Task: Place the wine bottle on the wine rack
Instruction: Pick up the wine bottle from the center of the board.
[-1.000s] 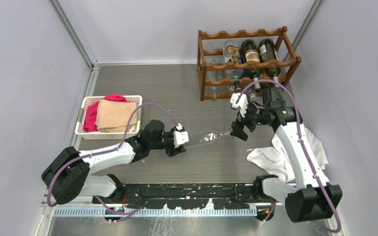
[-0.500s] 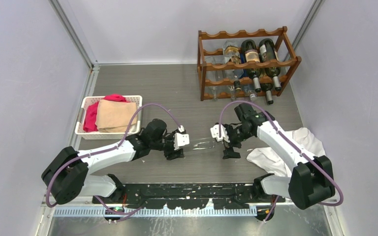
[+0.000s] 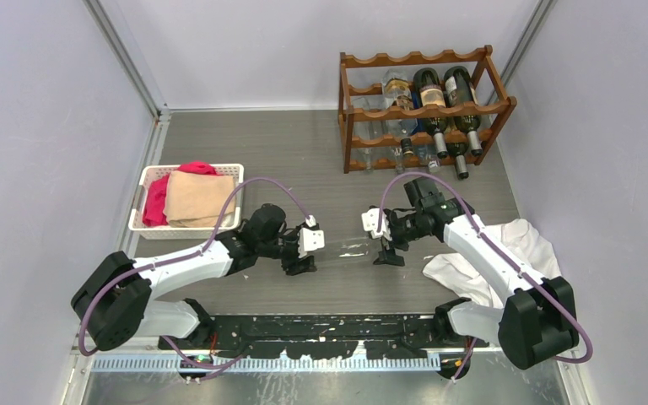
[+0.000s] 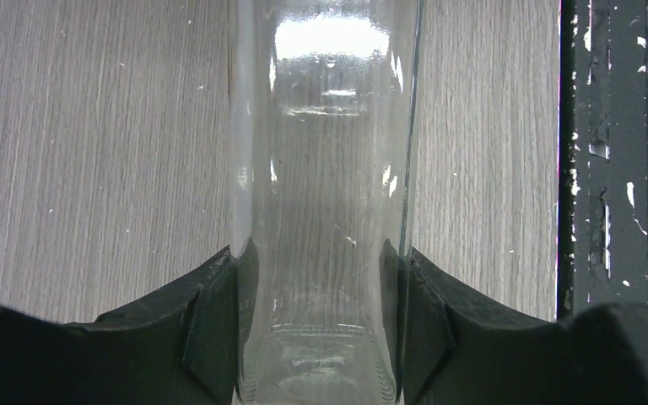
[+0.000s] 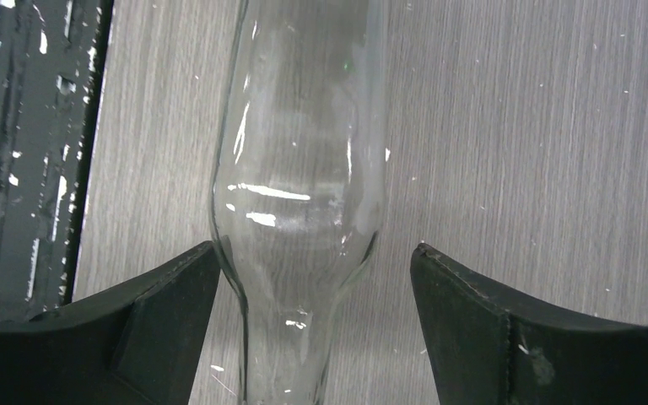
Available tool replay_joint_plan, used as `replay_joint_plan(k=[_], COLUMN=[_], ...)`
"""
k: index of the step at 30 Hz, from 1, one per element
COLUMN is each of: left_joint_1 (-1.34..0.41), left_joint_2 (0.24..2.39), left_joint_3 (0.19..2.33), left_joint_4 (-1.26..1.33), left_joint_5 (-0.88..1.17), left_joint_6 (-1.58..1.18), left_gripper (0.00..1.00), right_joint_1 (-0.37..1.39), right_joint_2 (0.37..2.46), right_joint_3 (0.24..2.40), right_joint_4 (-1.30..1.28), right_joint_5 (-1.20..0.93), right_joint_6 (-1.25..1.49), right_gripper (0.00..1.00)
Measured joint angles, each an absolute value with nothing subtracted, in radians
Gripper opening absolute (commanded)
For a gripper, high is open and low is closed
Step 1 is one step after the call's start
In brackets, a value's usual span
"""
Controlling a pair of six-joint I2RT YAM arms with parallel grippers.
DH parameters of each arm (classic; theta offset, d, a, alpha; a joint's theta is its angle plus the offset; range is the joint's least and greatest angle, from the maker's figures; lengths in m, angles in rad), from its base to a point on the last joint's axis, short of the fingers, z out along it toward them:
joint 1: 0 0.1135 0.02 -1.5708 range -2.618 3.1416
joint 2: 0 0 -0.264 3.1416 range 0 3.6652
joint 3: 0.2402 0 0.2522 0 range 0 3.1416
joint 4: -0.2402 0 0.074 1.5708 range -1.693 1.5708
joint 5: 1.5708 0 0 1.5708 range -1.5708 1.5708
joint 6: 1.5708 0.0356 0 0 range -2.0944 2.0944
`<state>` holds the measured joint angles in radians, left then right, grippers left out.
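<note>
**Left gripper** (image 4: 321, 325): the jaws are clamped on the wine bottle (image 4: 325, 169). Both black pads press flat against the cylindrical body close to its base.

**Right gripper** (image 5: 312, 287): the jaws are spread and straddle the bottle's shoulder where it tapers to the neck. One finger sits right at the glass. The other stands clear of it.

**Wine bottle**: clear, colourless, smooth glass with bright glare streaks, and the table grain shows through it. It lies horizontal between the two grippers, at the near centre of the table (image 3: 245, 152). Whether it rests on the surface cannot be told.

**Table**: grey laminate with a fine wood grain.

**Wine rack** (image 3: 371, 112): reddish-brown wood with scalloped rails on straight posts. It stands at the far right, well apart from the bottle, and holds dark and clear bottles.

**White cloth** (image 3: 472, 270): crumpled, beside the right arm.
</note>
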<state>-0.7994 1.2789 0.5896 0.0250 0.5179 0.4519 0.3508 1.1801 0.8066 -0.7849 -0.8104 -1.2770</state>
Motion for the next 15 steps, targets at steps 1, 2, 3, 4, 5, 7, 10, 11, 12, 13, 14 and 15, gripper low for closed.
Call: replay_joint_plan(k=[1,2,3,4,5,7,10,11,12,13,14,15], left_joint_1=[-0.799,-0.799,-0.799,-0.799,-0.799,-0.799,-0.799,-0.799,-0.799,-0.799,-0.799,-0.799], left_joint_2=[1.279,1.279,1.279,1.279,1.279,1.279,1.279,1.279,1.279,1.279,1.279,1.279], left_joint_3=[0.59,0.59,0.59,0.59,0.59,0.59,0.59,0.59,0.59,0.59,0.59,0.59], left_joint_4=[0.025,0.025,0.025,0.025,0.025,0.027,0.029,0.031,0.032,0.033,0.034,0.034], left_joint_5=[0.518,0.518,0.519,0.52,0.521,0.524,0.525,0.526,0.527,0.528,0.529,0.531], left_joint_6=[0.452,0.451,0.451,0.45,0.449,0.448,0.446,0.445,0.445,0.444,0.443,0.442], left_gripper=[0.0,0.0,0.0,0.0,0.0,0.0,0.0,0.0,0.0,0.0,0.0,0.0], right_joint_1=[0.352,0.352,0.352,0.352,0.352,0.352,0.352,0.352,0.352,0.352,0.352,0.352], right_joint_2=[1.18,1.18,1.18,1.18,1.18,1.18,1.18,1.18,1.18,1.18,1.18,1.18], right_joint_3=[0.807,0.807,0.807,0.807,0.807,0.807,0.807,0.807,0.807,0.807,0.807,0.807], right_joint_4=[-0.784,-0.783,-0.783,-0.781,-0.781,-0.778,-0.773,-0.77,-0.767,-0.762,-0.759,-0.756], right_joint_5=[-0.819,-0.827,-0.837,-0.846,-0.853,-0.871,-0.896,-0.902,-0.905,-0.909,-0.912,-0.914], right_joint_6=[-1.271,-1.266,-1.256,-1.249,-1.242,-1.225,-1.202,-1.196,-1.189,-1.179,-1.172,-1.167], right_gripper=[0.85,0.85,0.84,0.84,0.84,0.82,0.79,0.79,0.78,0.78,0.78,0.78])
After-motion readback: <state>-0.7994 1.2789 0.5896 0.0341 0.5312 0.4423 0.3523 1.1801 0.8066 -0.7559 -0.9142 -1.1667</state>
